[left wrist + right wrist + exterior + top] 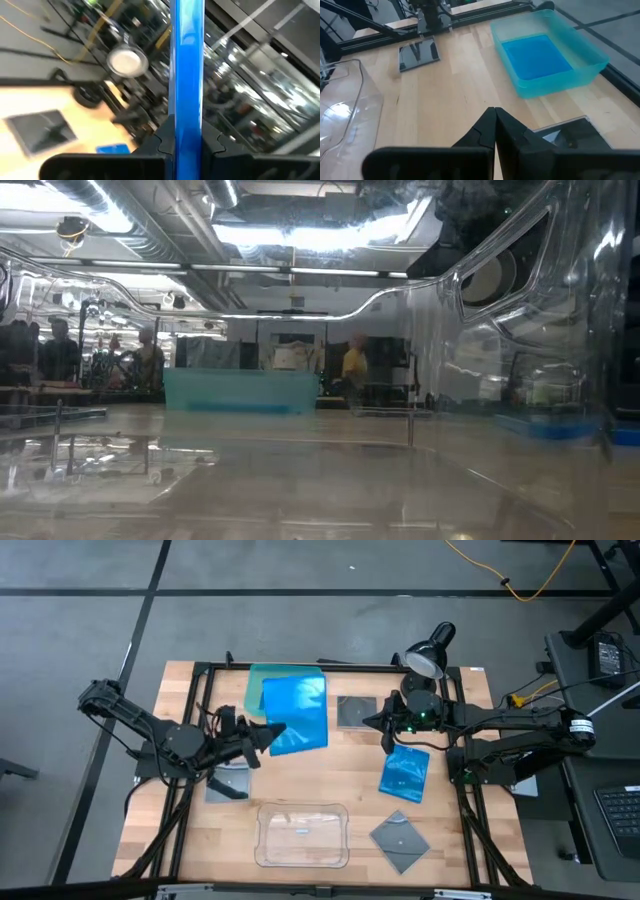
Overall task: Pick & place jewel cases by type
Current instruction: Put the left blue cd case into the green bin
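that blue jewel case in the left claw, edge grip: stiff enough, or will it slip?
Probably stiff: in the left wrist view the blue jewel case runs straight up from the left claw, no visible bend. Its surface looks glossy and the pinch sits on one edge only, so it may pivot or slide if swung fast. Likely light, being thin flat plastic.

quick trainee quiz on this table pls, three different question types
1. True or false: the left pincer is shut on a blue case.
2. What lies in the teal tray? A: a second blue case. B: a grey square case. C: nothing.
3. How many grey cases lie on the bare wood?

Key: 1 true. 2 A. 3 three; the other two are at and.
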